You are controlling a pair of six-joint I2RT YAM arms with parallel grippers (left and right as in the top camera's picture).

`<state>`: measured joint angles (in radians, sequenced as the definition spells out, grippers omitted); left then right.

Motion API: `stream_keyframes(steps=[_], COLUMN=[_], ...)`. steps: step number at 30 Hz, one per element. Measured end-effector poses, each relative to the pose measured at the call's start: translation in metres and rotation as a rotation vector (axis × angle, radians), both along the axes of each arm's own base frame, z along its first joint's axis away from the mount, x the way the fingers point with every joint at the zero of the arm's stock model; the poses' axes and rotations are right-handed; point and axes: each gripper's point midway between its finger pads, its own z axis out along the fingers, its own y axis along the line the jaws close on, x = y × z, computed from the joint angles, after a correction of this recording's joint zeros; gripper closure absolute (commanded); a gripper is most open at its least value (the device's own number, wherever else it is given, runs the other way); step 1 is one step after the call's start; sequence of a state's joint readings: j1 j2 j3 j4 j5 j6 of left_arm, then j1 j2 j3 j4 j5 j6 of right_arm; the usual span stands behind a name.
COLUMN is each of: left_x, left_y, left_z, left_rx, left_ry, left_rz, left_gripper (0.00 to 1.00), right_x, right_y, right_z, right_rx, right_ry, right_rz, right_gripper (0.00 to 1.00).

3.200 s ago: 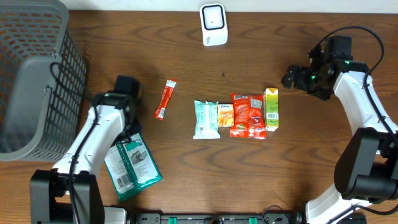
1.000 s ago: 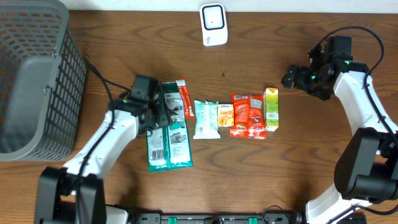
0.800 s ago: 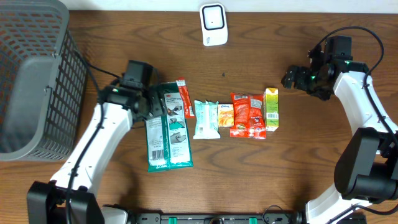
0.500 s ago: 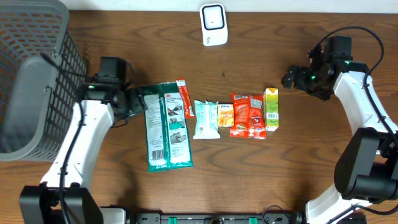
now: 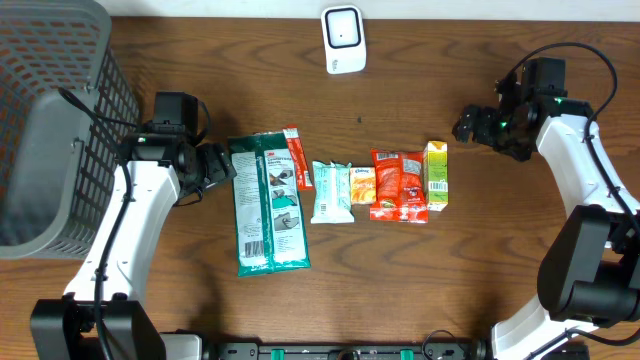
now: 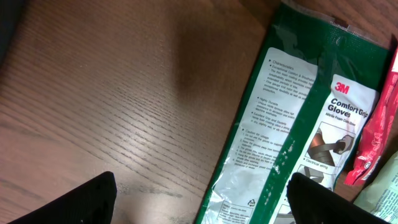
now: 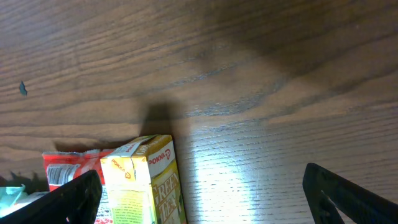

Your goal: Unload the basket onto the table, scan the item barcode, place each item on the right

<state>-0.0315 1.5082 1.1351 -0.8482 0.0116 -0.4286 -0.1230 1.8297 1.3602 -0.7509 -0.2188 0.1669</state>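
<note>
Two hands stand wide open, holding nothing. The left hand (image 5: 220,166) hovers left of centre, just beside the green glove packet (image 5: 266,205), which lies flat on the bench (image 5: 400,290) at the left end of a row of snack packs (image 5: 380,186). The right hand (image 5: 468,126) hangs at upper right. The scanner (image 5: 343,40) sits at top centre.

grey mesh basket (image 5: 60,120), brown wooden table (image 5: 400,290)
</note>
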Motion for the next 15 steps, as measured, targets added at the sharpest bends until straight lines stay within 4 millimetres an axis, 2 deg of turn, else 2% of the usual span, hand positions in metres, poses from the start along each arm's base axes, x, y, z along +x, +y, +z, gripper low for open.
stream_keyframes(steps=[15], left_x=[0.0], left_y=[0.0], left_z=[0.0], left_rx=[0.0], left_ry=[0.0], left_rz=[0.0], left_gripper=[0.1], right_x=[0.0], right_y=[0.0], right_z=[0.0], right_rx=[0.0], right_ry=[0.0], right_rz=[0.0], right_gripper=[0.01])
